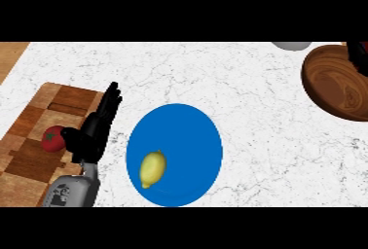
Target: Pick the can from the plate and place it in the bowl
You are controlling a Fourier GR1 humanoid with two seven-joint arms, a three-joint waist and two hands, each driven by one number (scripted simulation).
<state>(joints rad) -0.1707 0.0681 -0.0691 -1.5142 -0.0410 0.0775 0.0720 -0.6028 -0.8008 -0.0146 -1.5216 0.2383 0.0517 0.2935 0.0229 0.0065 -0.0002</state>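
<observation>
A lemon on a blue plate (179,136), left robot hand (90,133) spread, right robot hand (359,58) at bowl (336,85), unclear.

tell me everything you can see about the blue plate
The plate is plain blue, smooth, one piece, round though it shows taller than wide. It lies flat on the white marbled counter, near the view's middle. A yellow lemon rests on its lower left part; nothing else is on it. The open left hand stands just beside its left rim, apparently not touching.
</observation>
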